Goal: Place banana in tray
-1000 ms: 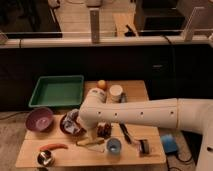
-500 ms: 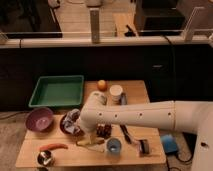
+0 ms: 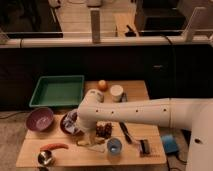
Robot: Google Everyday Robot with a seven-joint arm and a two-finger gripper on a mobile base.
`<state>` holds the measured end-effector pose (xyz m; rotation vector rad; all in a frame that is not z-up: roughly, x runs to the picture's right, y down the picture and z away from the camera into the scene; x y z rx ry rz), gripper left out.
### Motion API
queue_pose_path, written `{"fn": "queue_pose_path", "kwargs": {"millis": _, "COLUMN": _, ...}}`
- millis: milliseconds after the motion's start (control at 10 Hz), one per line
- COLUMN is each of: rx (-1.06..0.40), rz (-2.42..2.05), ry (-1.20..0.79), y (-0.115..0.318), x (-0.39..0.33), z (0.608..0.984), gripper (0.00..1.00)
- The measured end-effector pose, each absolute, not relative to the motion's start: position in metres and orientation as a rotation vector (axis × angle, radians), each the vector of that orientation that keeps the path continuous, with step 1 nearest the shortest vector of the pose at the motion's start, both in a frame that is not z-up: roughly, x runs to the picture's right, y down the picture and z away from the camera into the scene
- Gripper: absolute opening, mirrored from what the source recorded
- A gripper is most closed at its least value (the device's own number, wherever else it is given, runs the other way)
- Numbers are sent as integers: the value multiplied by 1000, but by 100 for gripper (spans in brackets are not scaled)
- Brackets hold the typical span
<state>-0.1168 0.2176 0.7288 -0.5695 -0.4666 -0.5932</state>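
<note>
Banana not yet in tray, and the gripper is hanging low at it.

The small, pale-yellow, curved banana is lying on the wooden table, directly beneath the gripper, its long axis running roughly 9 to 3 o'clock. The large green rectangular plastic tray is sitting well apart at 11 o'clock. Whether the claw is spread or pinching, I cannot tell. Lifting and carrying appear to be remaining.

One high downward view — jaws centre-low.
</note>
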Motion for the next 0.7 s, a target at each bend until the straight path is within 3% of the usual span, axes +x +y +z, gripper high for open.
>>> {"fn": "queue_pose_path", "kwargs": {"millis": 700, "rx": -575, "rz": -478, "ry": -555, "y": 232, "x": -90, "z": 713, "gripper": 80}}
